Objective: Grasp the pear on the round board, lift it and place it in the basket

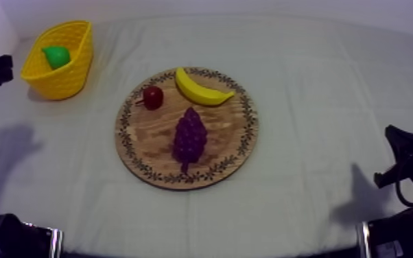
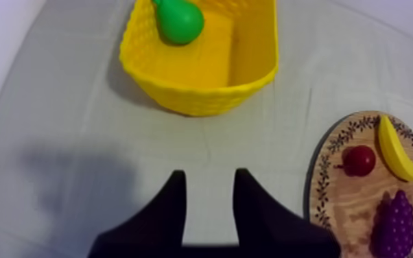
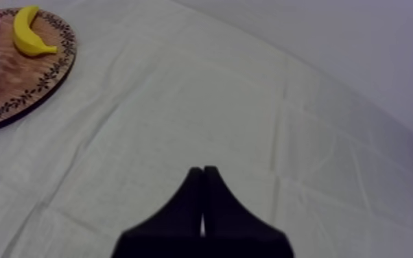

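While the pear (image 1: 56, 56) sits inside the yellow basket (image 1: 65, 82) at the desk (image 1: 319, 103) far-left, left claw (image 2: 209, 180) hangs over cloth (image 2: 79, 103) beside it, jaws apart, nothing held. Right claw (image 3: 202, 170) jaws together, well clear of the wooden board (image 1: 231, 134) carrying banana (image 1: 201, 89), grapes (image 1: 189, 135), small red fruit (image 1: 153, 97).

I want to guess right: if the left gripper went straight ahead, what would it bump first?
Probably the yellow basket, at its near wall; only bare cloth lies before the open left gripper. Height is hard to judge.
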{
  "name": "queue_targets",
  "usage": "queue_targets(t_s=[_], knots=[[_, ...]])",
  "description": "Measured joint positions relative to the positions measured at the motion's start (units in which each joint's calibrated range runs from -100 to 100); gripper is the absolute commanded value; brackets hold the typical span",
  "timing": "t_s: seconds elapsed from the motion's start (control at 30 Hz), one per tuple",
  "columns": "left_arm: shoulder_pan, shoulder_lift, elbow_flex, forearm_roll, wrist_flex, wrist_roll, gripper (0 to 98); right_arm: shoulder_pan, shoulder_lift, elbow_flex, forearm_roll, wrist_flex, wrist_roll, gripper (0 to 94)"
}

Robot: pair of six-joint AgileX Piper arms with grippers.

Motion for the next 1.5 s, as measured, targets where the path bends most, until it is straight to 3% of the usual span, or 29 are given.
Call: queue_targets(t_s=[0.2,0.43,0.93,1.07,1.3,1.5], knots=[[0.42,-6.21,6.81,0.61,-5.76,0.38,18.6,0.00,0.00,0.00,0.00,0.00,0.00,0.2],[0.76,-13.40,15.42,2.44,-11.98,-1.12,2.5,0.00,0.00,0.00,0.00,0.00,0.00,0.2],[2.51,-31.47,30.67,2.64,-21.68,-2.71,0.0,0.00,0.00,0.00,0.00,0.00,-0.03,0.2],[3.32,-37.27,35.69,1.59,-24.49,-3.55,0.0,0.00,0.00,0.00,0.00,0.00,-0.03,0.2],[3.65,-46.69,45.61,-0.54,-29.51,-1.75,0.0,0.00,0.00,0.00,0.00,0.00,-0.03,0.2],[4.17,-54.50,50.24,-5.01,-26.79,2.85,0.0,0.00,0.00,0.00,0.00,0.00,0.00,0.2]])
